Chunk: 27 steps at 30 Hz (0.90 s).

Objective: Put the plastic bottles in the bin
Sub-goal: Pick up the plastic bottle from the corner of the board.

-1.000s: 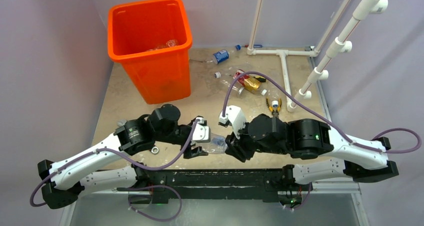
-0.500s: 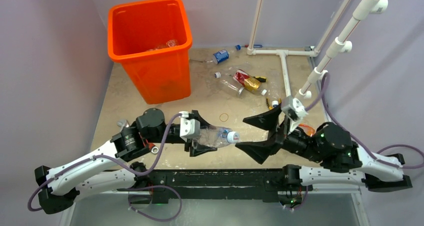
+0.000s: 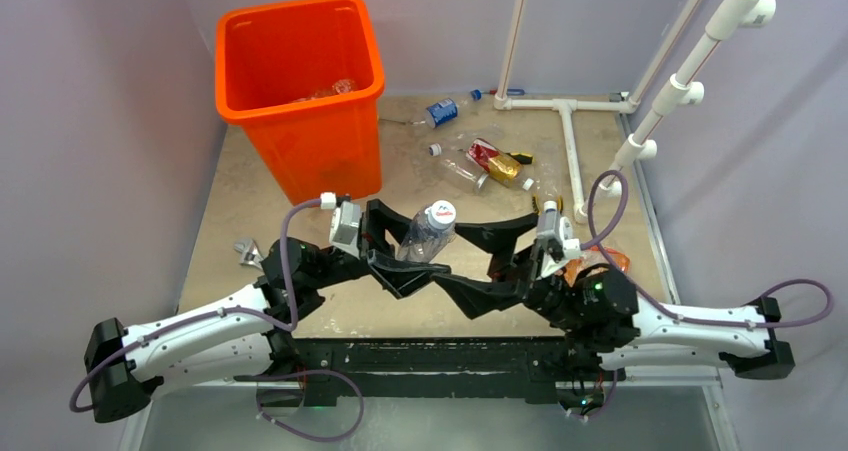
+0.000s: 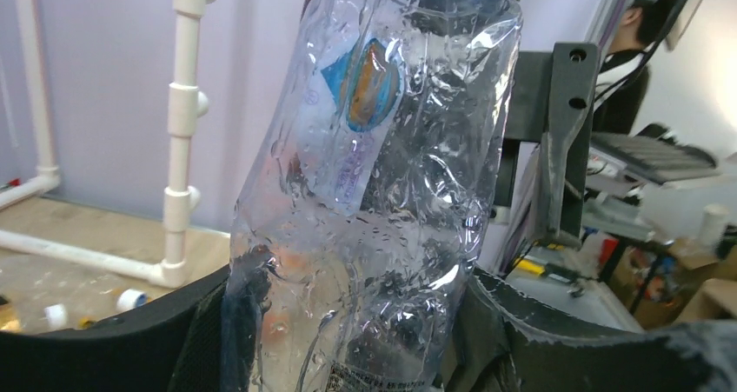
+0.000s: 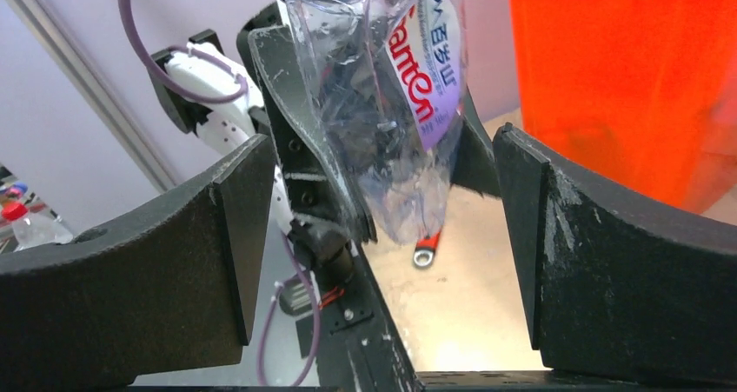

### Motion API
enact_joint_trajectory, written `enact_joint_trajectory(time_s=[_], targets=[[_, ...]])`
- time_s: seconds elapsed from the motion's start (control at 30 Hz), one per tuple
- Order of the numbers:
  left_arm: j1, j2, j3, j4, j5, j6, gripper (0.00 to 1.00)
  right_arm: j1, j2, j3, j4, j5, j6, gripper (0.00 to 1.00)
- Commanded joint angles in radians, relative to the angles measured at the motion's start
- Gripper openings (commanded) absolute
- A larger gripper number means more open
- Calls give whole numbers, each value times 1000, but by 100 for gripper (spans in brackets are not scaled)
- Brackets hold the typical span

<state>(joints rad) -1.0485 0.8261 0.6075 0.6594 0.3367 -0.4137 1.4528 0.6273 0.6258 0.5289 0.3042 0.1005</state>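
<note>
- My left tool (image 3: 420,254) pinches a crushed clear bottle (image 3: 428,231) at its lower body. The left wrist view shows a pad pressed against each side of it.
- The bottle stands roughly upright, white cap uppermost. It is outside the orange bin (image 3: 320,156), in front of the bin's near wall.
- My right tool (image 3: 458,259) is spread wide and holds nothing. Its fingers (image 5: 600,262) stand on either side of the bottle (image 5: 391,105), well apart from it (the red-lettered label faces this camera).
- Inside the bin, a few clear bottles (image 3: 325,91) are visible at the bottom.
- More bottles remain on the tabletop (image 3: 260,191) to the right of the bin: a blue-labelled one (image 3: 440,111), a clear one (image 3: 457,168) and a red-labelled one (image 3: 485,153).
- A red-handled wrench (image 5: 424,251) lies on the tabletop beyond the held bottle.
</note>
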Motion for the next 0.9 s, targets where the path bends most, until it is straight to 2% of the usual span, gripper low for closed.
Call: enact_joint_trajectory(time_s=[0.0,0.1,0.33,0.5,0.57,0.73,0.8,0.87], targets=[[-2,39,-11,251,35,-183,0,6,94,16,304,29,-59,92],[-2,33,-16,252,41,-191,0,6,145,28,348,56,-61,91],[-2,26,-22,234,83,-190,0,6,193,37,431,94,-46,83],[-2,40,-19,215,111,-194,0,6,232,73,435,92,-58,82],[-2,42,-11,192,117,-190,0,5,248,89,425,82,-67,76],[-2,37,9,122,137,-173,0,6,267,118,372,84,-77,51],[-2,30,14,84,141,-164,0,4,270,126,341,92,-75,46],[-2,18,14,63,138,-154,0,4,276,138,304,90,-71,47]])
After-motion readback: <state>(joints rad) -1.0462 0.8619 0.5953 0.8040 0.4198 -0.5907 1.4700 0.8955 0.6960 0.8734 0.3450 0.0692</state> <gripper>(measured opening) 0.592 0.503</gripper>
